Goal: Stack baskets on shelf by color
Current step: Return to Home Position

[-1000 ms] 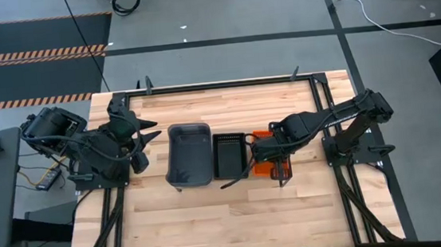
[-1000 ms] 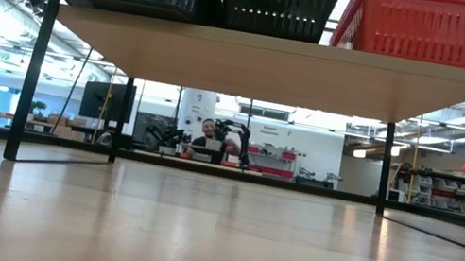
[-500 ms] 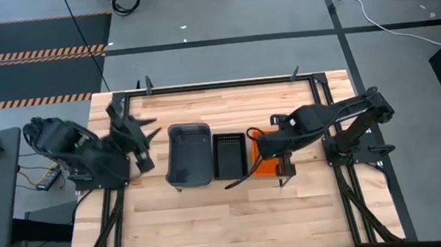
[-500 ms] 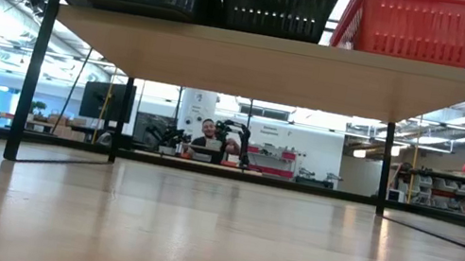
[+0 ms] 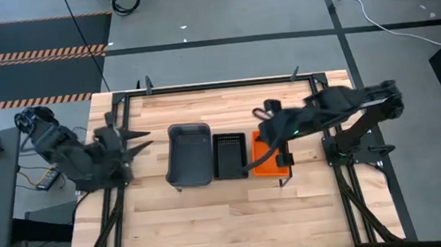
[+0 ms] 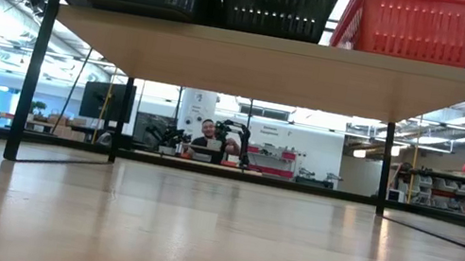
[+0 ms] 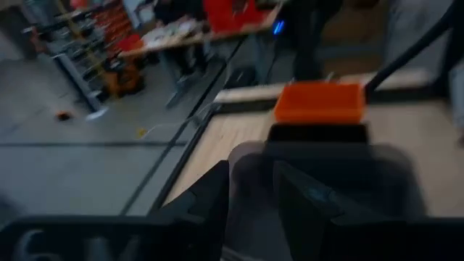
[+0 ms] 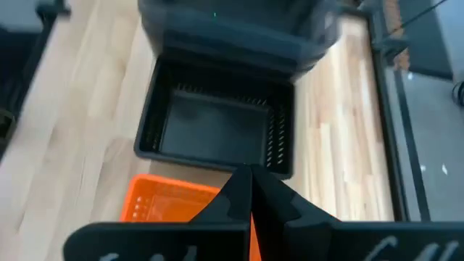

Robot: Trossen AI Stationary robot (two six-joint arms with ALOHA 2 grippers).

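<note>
Three stacks of small rectangular plastic baskets are standing in one row on the low light-wood shelf (image 6: 263, 64) with thin black legs. The shelf is sitting a little behind the middle of the wooden tabletop (image 5: 229, 227).

At the tabletop's left edge, the left gripper (image 5: 143, 140) is hanging clear of the shelf with its fingers pointing toward the row. They are showing a narrow gap and holding nothing. A strip of bare wood is lying between it and the shelf's left end.

On that left end, the larger solid grey baskets (image 5: 189, 154) are sitting. The black perforated baskets (image 5: 230, 155) are sitting just beside them at the middle. The bright orange perforated baskets (image 5: 271, 157) are filling the right end. That is making one stack per colour, but how many baskets are nesting in each cannot be told.

In the low view, the shelf board is spanning its legs with open space beneath it.

The right gripper (image 5: 265, 133) is hovering above the orange stack, apart from it. Its fingers are pressing together and gripping nothing. Its arm is reaching in from the tabletop's right edge.

A broad band of wood is running from the shelf to the front edge, and a narrower one to the back edge.
</note>
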